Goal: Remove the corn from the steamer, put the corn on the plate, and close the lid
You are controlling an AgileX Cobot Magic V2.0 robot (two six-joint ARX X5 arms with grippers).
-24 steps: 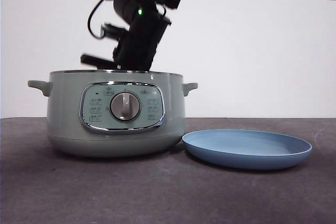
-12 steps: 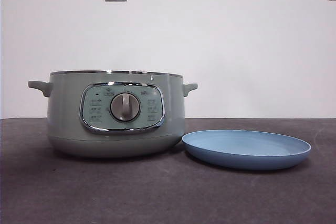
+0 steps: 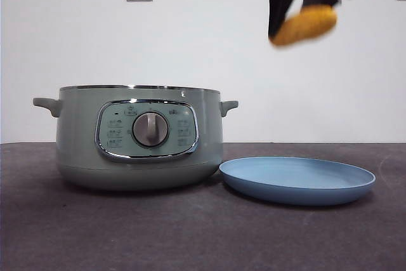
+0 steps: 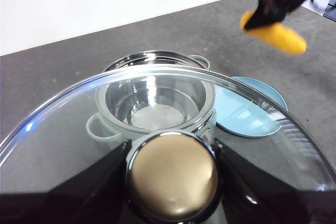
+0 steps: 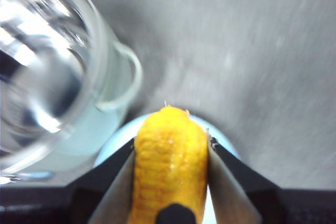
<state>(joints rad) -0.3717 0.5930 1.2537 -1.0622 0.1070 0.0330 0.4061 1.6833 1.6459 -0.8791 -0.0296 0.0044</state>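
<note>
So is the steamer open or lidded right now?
Open: the steamer shows a bare rim; the left gripper holds the lid by its knob, away from it.

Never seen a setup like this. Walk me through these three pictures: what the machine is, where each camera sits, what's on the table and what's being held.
It is a robot with two arms, each ending in a two-jawed gripper. The front view looks level across the table: a green steamer stands open beside a blue plate. High above the plate, the right gripper holds the corn. The other two cameras ride on the wrists. The right wrist view looks down past its own jaws, clamped on the corn, at the plate below. The left wrist view shows the left gripper clamped on the knob of the glass lid, held away from the open steamer.
</note>
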